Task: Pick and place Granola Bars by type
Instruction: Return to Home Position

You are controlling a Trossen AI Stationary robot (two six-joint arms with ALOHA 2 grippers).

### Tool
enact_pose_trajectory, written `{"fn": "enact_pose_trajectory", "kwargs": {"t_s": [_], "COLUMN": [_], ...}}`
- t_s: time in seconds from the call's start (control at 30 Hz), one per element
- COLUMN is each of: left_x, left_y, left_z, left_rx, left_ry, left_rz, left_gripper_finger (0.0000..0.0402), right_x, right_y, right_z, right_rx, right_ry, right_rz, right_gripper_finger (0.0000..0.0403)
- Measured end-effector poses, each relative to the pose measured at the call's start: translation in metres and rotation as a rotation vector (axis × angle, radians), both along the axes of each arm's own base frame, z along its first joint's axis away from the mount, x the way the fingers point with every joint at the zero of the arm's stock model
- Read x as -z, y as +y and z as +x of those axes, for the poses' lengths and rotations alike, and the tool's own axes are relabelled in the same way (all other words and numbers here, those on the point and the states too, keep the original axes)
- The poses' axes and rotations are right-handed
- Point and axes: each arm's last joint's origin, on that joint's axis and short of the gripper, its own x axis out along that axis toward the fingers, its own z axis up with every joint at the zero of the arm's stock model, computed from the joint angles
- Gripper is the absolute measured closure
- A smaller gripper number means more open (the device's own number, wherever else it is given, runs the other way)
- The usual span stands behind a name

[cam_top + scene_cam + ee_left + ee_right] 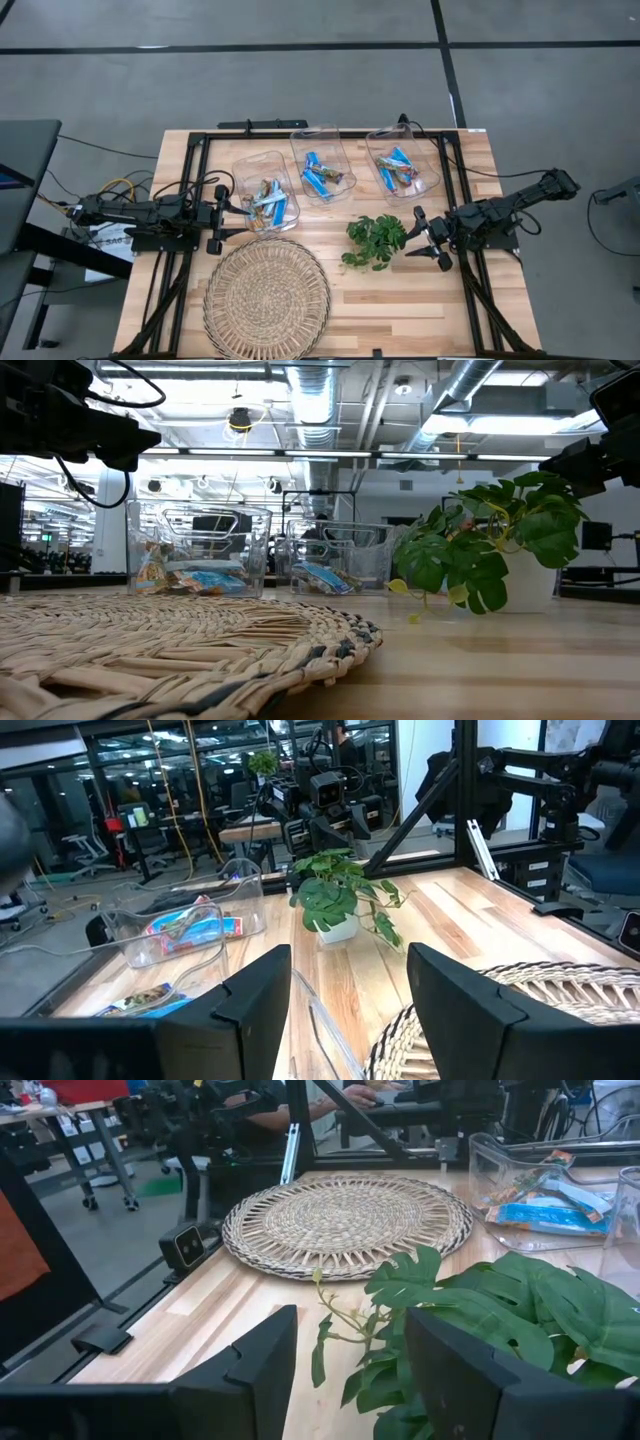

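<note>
Left pincer (224, 216) at mid-left of the high view, jaws part open, empty, just beside the leftmost bin (243, 168). Right pincer (428, 240) right of centre, likewise part open and empty, close by the potted plant (375, 240). Granola Bars (318, 178) inside all three clear bins (322, 132) across upper centre. Woven mat (267, 292) at lower left, near the counter (400, 310) edge; bare wood to its right. Low view: both arms cut off at the top corners. Wrapper print too small to read.

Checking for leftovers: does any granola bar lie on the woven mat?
No, the woven mat is bare; the granola bars lie in the transparent bins.
</note>
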Motion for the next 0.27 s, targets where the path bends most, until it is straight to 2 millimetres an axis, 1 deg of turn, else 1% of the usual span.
{"fn": "enact_pose_trajectory", "kwargs": {"t_s": [0.27], "left_x": [0.0], "left_y": [0.0], "left_z": [0.0], "left_rx": [0.0], "left_ry": [0.0], "left_rz": [0.0], "left_gripper_finger": [0.0206], "right_x": [0.0], "right_y": [0.0], "right_z": [0.0], "right_rx": [0.0], "right_ry": [0.0], "right_rz": [0.0], "right_gripper_finger": [0.0225]}}
